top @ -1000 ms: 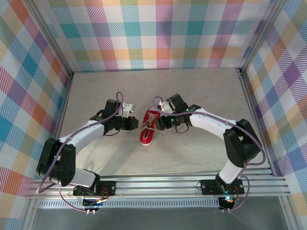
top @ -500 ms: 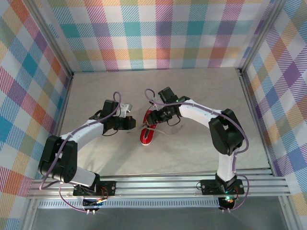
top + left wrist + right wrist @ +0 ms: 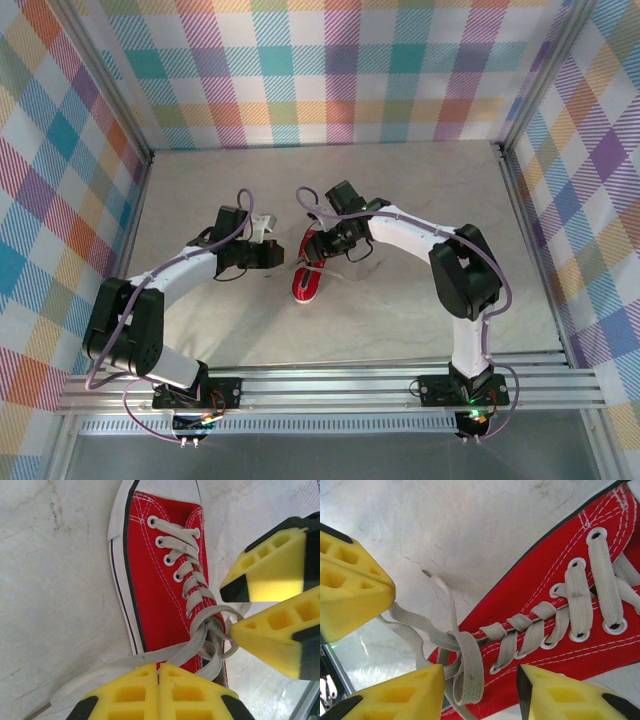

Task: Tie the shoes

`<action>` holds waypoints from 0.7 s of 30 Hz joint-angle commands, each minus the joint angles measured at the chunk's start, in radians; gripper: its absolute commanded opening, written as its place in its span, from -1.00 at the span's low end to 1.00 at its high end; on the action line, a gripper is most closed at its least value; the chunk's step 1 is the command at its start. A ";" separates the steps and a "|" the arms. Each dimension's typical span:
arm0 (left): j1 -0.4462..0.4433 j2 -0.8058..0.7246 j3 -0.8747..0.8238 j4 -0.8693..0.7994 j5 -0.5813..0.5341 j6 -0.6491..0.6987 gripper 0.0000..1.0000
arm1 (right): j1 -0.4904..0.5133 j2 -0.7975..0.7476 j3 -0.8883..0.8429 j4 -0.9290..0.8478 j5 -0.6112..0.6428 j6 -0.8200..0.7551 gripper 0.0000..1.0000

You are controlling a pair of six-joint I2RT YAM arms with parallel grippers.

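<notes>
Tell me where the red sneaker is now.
In the top external view, the red sneaker lies on the table, with the left gripper at its left side and the right gripper over its far end.

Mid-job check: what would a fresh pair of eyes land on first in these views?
The red sneaker sits mid-scene in the top view, with both grippers crowding its tongue end. In the left wrist view, the loosely crossed laces lie between the left gripper, whose pads are pressed together beside a strand, and the open right gripper.
</notes>
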 commanded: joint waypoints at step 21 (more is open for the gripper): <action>0.085 0.183 0.141 0.033 0.090 0.005 -0.85 | 0.004 -0.149 -0.193 0.248 0.127 -0.040 -0.90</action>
